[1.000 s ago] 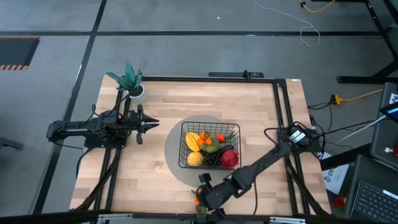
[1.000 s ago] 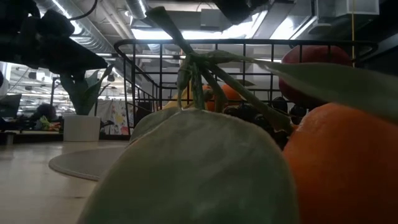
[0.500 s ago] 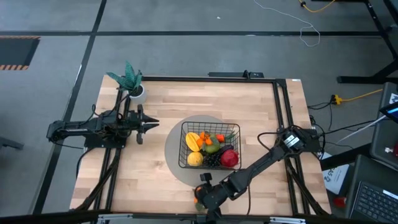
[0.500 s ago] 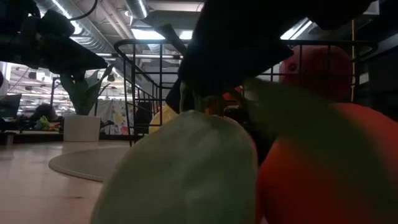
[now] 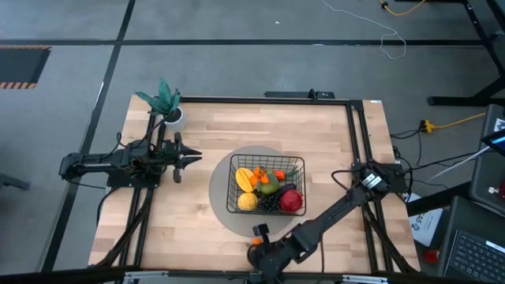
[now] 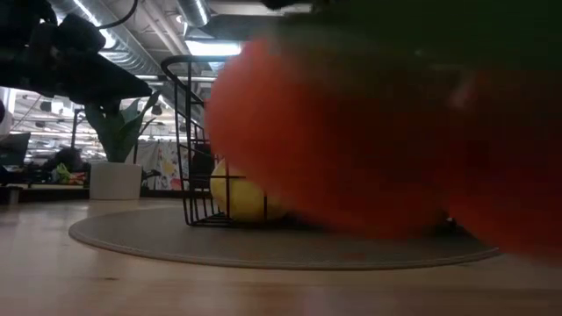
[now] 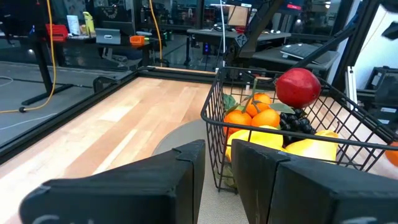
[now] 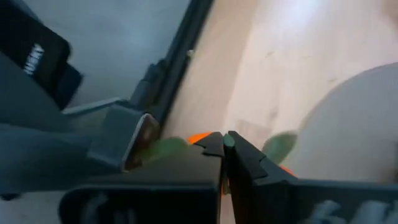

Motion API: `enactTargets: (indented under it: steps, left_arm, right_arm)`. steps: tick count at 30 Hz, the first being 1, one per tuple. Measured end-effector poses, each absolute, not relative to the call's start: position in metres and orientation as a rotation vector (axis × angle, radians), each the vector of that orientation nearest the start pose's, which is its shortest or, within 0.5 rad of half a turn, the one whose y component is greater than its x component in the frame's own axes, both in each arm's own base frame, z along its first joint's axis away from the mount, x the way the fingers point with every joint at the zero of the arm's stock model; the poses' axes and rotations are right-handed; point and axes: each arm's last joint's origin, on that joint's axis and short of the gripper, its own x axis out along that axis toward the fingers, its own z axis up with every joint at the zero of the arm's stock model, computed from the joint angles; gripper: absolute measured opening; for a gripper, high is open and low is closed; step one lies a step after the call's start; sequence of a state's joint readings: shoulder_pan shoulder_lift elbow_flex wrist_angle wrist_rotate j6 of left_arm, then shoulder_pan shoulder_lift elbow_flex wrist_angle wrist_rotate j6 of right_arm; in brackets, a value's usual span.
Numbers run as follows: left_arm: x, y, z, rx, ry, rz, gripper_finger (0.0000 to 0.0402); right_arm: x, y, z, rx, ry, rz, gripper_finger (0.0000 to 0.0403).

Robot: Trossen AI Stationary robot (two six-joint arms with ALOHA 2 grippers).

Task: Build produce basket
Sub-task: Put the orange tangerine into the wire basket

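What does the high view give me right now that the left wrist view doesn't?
Only the high view shows the right gripper down at the table's near edge, shut on the stem of the tangerines, plus the potted plant and the whole left arm waiting to the left of the mat. Only the left wrist view shows the left gripper close up with a narrow gap between its fingers, and the room beyond. Both show the basket on the round mat, holding the red pomegranate.

arms: dark, slim, jointed | right arm [image 5: 339,209]: white label near base | fingers [image 7: 186,180]: black, blocky
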State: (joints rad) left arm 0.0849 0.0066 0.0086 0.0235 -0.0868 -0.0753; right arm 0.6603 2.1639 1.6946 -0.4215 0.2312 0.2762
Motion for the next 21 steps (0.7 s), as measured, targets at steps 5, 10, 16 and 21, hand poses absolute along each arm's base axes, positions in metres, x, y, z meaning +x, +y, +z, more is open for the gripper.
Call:
enactTargets:
  steps: [5,10,16,21]
  left_arm:
    - [0.097,0.011,0.168,-0.075,-0.032,0.171,0.0069]
    - [0.097,0.011,0.168,-0.075,-0.032,0.171,0.0069]
    - [0.097,0.011,0.168,-0.075,-0.032,0.171,0.0069]
    - [0.097,0.011,0.168,-0.075,-0.032,0.171,0.0069]
  right_arm:
    - [0.380,0.286,0.218,-0.224,0.851,0.239,0.0001]
    - [0.381,0.283,0.261,-0.346,0.828,0.177,0.0001]
    - [0.375,0.274,0.326,-0.468,0.762,0.115,0.0000]
    - [0.361,0.256,0.365,-0.586,0.749,0.097,0.0000]
